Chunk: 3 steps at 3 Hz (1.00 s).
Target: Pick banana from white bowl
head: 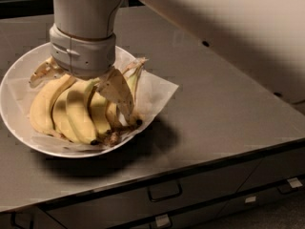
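A bunch of yellow bananas [71,111] lies in the wide, shallow white bowl [14,123], which is lined with crinkled white paper [157,92]. The bowl sits at the left of a grey counter. My gripper [82,100] hangs straight down over the bunch from a thick grey wrist [83,51]. Its two tan fingers are spread apart. One finger [118,92] lies across the right side of the bunch, the other [42,72] at its upper left end. The bananas rest in the bowl. The wrist hides the stem end of the bunch.
The grey counter [214,104] stretches to the right of the bowl. Its front edge runs along the bottom, with drawers and handles [164,192] below. My pale arm [228,27] crosses the upper right of the view.
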### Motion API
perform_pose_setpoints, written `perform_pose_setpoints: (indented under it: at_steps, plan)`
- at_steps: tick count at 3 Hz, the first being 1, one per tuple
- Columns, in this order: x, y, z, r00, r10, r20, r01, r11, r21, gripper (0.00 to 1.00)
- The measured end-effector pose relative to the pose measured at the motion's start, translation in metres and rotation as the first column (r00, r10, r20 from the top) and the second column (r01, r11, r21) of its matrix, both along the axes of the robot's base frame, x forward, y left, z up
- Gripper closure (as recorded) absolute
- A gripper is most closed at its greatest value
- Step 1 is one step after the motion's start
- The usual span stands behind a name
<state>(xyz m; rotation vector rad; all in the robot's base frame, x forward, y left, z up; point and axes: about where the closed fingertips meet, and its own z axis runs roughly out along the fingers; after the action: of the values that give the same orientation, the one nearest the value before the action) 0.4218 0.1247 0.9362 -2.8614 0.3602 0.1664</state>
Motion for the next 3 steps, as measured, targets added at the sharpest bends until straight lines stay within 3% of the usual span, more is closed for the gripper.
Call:
perform_pose_setpoints:
  at_steps: [2, 3]
  plan:
    - [0.0059, 0.0007, -0.0134, 0.9988, -0.035, -0.034, 0.033, 0.997, -0.065, 0.0]
    - [0.0069, 0.0002, -0.014, 0.9984, -0.047, -0.032, 0.045, 0.997, -0.069, 0.16]
